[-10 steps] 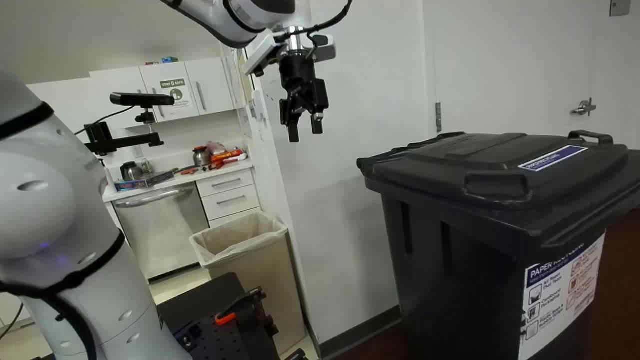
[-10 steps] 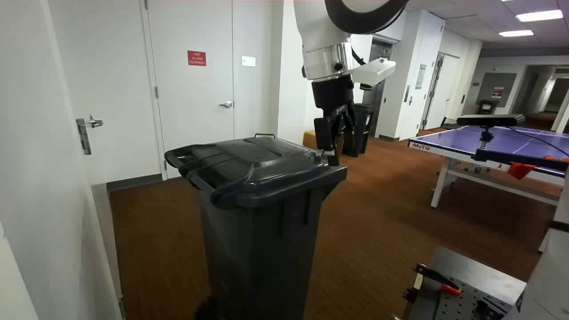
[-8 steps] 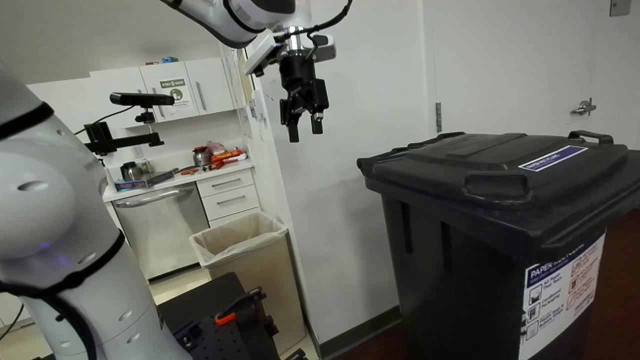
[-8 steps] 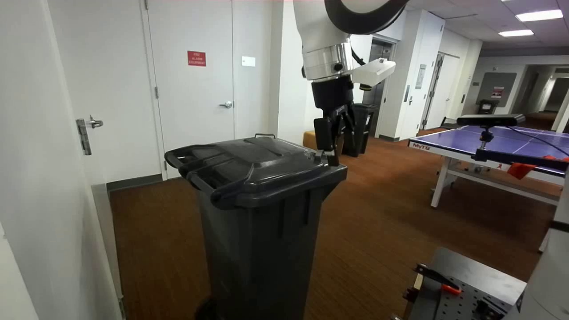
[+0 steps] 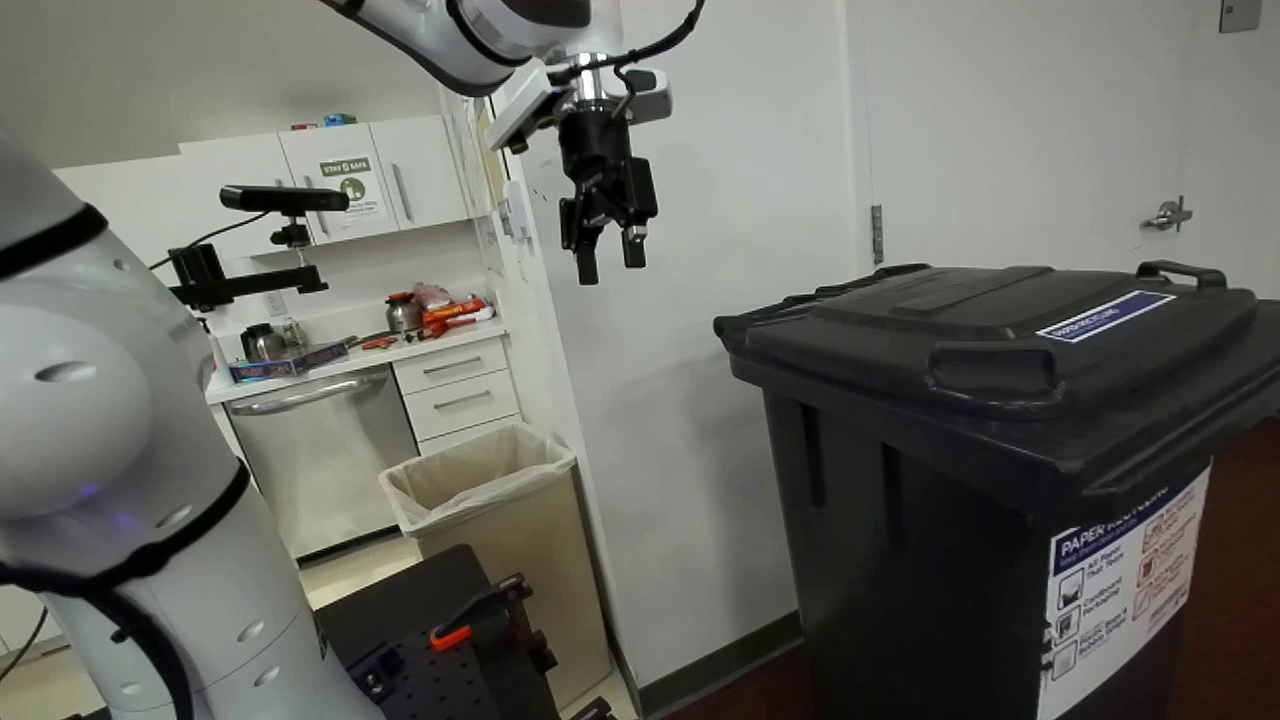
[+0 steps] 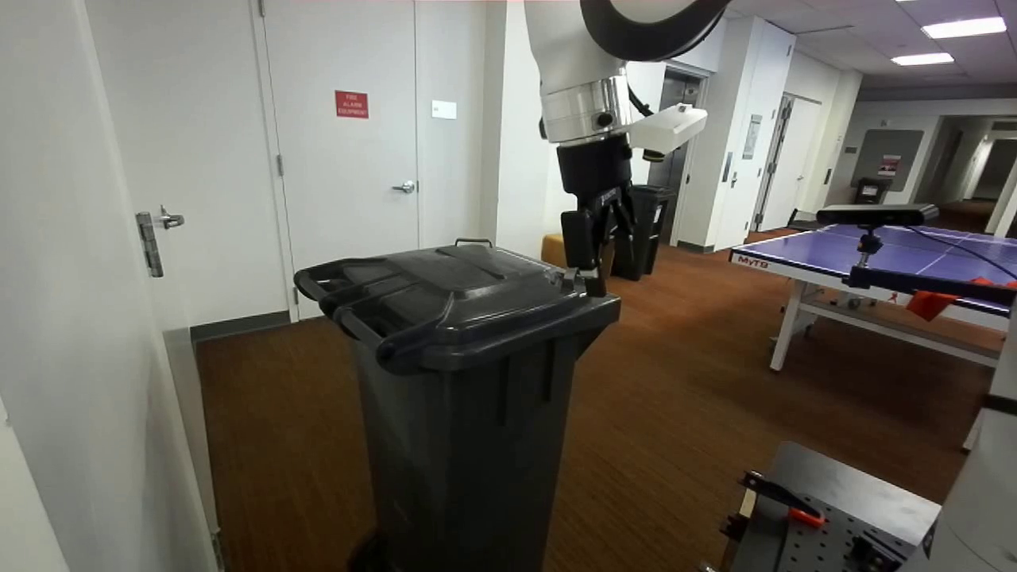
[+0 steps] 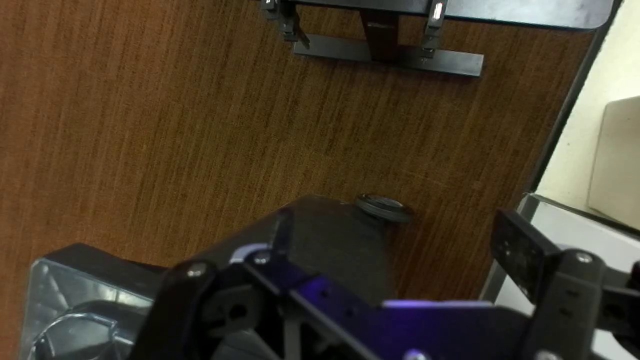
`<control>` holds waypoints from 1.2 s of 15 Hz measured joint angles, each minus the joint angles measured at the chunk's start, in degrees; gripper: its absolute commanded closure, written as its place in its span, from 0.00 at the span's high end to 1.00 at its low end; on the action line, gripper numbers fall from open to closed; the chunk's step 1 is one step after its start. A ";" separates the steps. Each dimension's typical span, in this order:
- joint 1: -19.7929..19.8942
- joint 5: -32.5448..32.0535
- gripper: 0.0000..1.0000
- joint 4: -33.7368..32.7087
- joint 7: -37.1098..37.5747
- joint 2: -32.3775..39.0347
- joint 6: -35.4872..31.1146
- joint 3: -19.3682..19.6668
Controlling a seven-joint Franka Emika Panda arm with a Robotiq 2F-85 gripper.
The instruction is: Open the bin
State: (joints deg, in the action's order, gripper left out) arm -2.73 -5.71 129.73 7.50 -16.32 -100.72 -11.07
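my arm [image 6: 578, 63] is cut off by the top edge in both exterior views. the bottom edge takes the base of the bin [image 6: 461, 413] in both, and its label [image 5: 1115, 600] is lettered too small for me to read fully. in the wrist view my claw [image 7: 393, 222] is partly blurred and hides some of the bin.

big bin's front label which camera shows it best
An exterior view: the label is large there, its heading mostly readable. In an exterior view, though, the bin shows only unlabelled sides; the label isn't discernible in the wrist view.
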 measured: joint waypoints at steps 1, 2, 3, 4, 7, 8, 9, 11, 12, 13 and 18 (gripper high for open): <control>0.00 0.00 1.00 0.00 0.00 0.00 0.00 0.00; 0.00 0.00 1.00 0.00 0.00 0.00 0.00 0.00; 0.00 0.00 1.00 0.00 0.00 0.00 0.00 0.00; -0.06 0.00 1.00 0.00 0.01 0.00 -0.03 0.11; 0.08 0.41 1.00 0.07 0.90 -0.83 -1.11 2.43; 0.36 0.77 1.00 0.19 0.91 -1.52 -1.60 4.06; 0.89 1.41 1.00 0.46 0.85 -2.40 -2.28 5.99; 2.45 2.97 1.00 1.51 0.24 -4.36 -4.54 10.28; 3.40 3.83 1.00 2.36 -0.48 -5.32 -6.22 12.40; 4.39 4.80 1.00 3.28 -1.14 -6.13 -8.21 14.33; 9.51 10.61 1.00 9.29 -5.90 -7.49 -21.58 23.36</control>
State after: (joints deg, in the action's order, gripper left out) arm 6.79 4.91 139.02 1.60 -23.81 -122.30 12.29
